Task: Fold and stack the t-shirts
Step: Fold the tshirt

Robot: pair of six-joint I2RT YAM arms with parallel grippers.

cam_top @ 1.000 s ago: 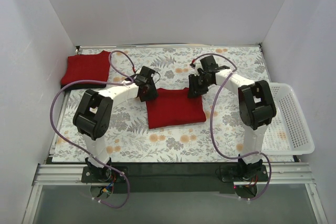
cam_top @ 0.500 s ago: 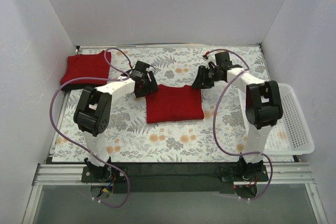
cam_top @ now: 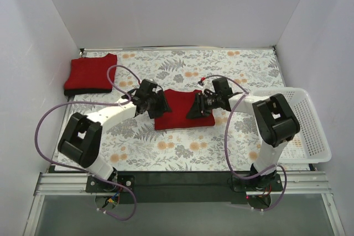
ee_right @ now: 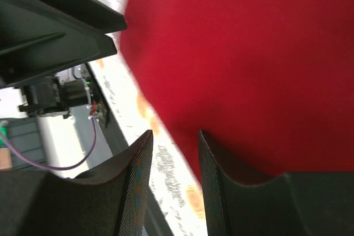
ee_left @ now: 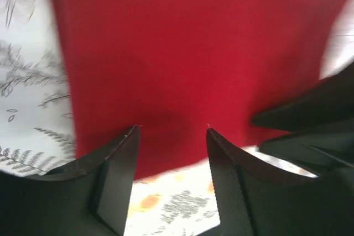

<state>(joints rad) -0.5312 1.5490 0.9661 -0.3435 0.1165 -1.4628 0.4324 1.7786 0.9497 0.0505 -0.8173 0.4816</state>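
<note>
A folded red t-shirt lies flat in the middle of the floral table cloth. My left gripper is low over its left edge, open and empty. In the left wrist view the left gripper frames the shirt at its near hem. My right gripper is over the shirt's right part, open and empty. In the right wrist view the right gripper straddles the edge of the shirt. A second folded red t-shirt lies at the back left with a dark edge under it.
A white plastic basket stands at the right edge of the table. White walls enclose the table on the left, back and right. Purple cables loop from both arms. The other arm shows dark in each wrist view.
Both grippers have come down from the shirt's far corners toward me, onto its left and right sides. The shirt's far edge now lies flat and it has barely shifted.
</note>
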